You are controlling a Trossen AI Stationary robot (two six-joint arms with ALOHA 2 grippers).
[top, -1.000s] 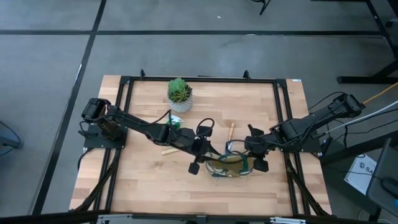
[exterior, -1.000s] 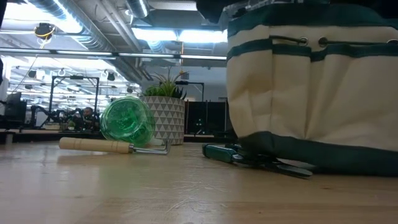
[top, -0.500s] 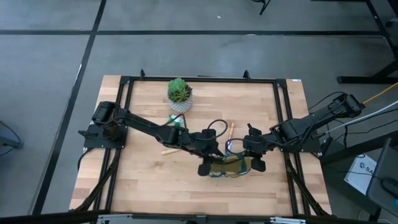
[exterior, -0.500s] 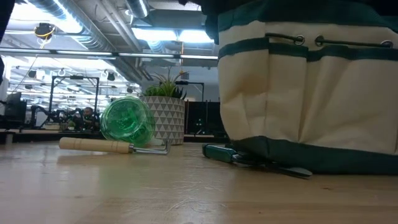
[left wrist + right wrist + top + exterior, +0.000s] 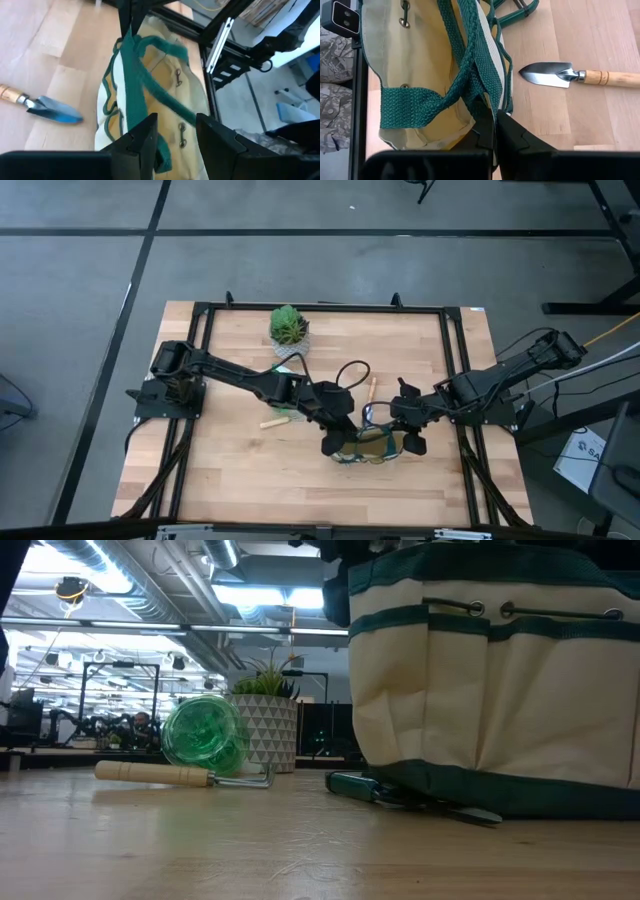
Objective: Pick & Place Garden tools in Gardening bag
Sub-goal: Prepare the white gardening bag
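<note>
The beige gardening bag [image 5: 368, 445] with green trim and green webbing handles stands on the table at the near right; it fills the right of the low view [image 5: 500, 690]. My right gripper [image 5: 410, 435] is shut on its right rim. My left gripper [image 5: 335, 442] is open above the bag's left end, its fingers [image 5: 145, 137] over the open top; I cannot tell whether they touch it. The trowel [image 5: 371, 392] lies beyond the bag, the rake [image 5: 270, 422] and the green spray bottle [image 5: 283, 375] to its left, and the shears [image 5: 400, 790] at the bag's foot. My right gripper pinches the bag's rim [image 5: 489, 102] between its two fingers, where the beige wall with green trim meets a webbing handle. The fingers come from the table's right side, slanting down. The bag stands upright with its bottom on the table.
A green plant in a white patterned pot [image 5: 290, 330] stands at the far middle of the table. A black frame [image 5: 455, 370] runs round the tabletop. Bare wood lies in front of the bag and at the near left.
My left gripper has turned almost in place above the bag's left end. In the low view the bag's left edge has shifted a little to the left.
</note>
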